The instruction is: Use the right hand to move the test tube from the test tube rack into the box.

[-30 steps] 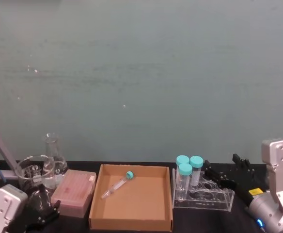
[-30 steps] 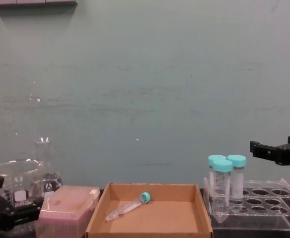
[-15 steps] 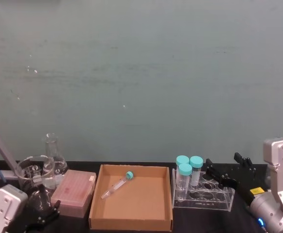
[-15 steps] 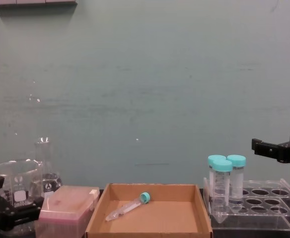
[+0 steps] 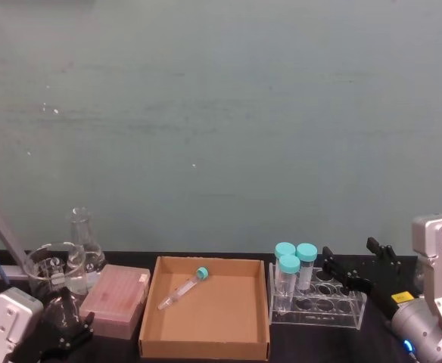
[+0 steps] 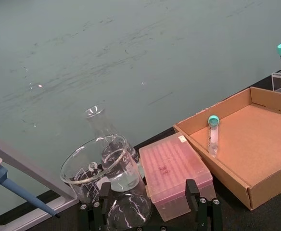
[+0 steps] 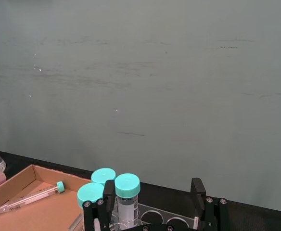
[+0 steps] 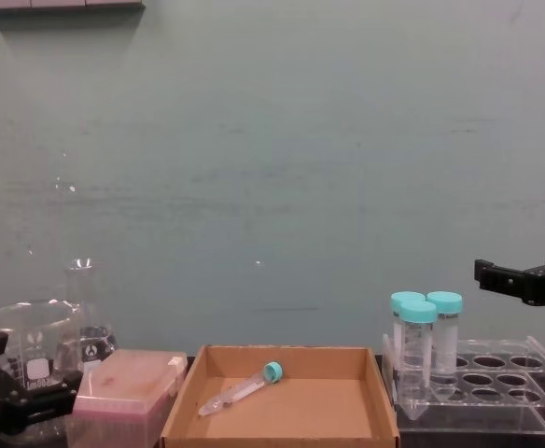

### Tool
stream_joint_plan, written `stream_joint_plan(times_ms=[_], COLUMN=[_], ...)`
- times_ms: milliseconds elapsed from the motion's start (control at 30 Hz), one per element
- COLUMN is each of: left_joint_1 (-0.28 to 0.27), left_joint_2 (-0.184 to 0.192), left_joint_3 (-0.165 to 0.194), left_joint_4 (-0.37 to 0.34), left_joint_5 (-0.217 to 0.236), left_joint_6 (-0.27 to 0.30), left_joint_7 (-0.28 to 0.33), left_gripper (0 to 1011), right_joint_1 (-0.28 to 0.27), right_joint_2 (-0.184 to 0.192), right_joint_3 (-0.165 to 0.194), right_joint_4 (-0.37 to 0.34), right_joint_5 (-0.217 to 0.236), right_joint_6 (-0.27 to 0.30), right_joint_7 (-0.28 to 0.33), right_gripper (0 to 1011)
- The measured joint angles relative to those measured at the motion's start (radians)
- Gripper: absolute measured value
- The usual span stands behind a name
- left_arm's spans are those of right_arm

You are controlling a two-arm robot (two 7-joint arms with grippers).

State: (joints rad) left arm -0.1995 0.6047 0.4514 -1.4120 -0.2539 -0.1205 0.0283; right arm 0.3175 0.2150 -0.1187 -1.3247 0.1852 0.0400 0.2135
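Everything here is placed against the box (image 5: 204,310), the shallow brown cardboard tray that sat on the dark desk (image 5: 281,340) at the middle of the head view. Far to the left of the box, at the desk's near corner, the left hand (image 5: 63,333) was parked low with its black fingers (image 6: 192,190) spread apart and nothing between them. Just behind that hand, still left of the box, stood a glass beaker (image 5: 52,266) and a glass flask (image 5: 84,240) side by side. A pink lidded case (image 5: 116,299) lay just beside the box's left wall.

Inside the box the test tube (image 5: 182,287) lay flat on the cardboard floor, in the back left part, its teal cap (image 5: 202,273) pointing toward the back wall and its tapered tip toward the left wall. Nothing gripped it.

Just beside the box's right wall stood the clear test tube rack (image 5: 317,298). Three wider tubes with big teal caps (image 5: 295,253) stood upright in the rack's holes at the end nearest the box.

Right of the box and over the rack's far end, the right hand (image 5: 353,266) hovered above the rack's top plate without touching it. Its black fingers (image 7: 197,186) were held wide apart and were empty.
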Motion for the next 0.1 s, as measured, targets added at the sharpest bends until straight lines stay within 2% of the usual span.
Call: stream_joint_plan(times_ms=[100], left_joint_1=[0.000], left_joint_2=[0.000], left_joint_3=[0.000], left_joint_4=[0.000], left_joint_5=[0.000], left_joint_6=[0.000], left_joint_7=[0.000], left_gripper=[1000], right_joint_1=[0.000], right_joint_2=[0.000], right_joint_3=[0.000], right_joint_4=[0.000], right_joint_5=[0.000], right_joint_6=[0.000], right_joint_7=[0.000], right_gripper=[1002])
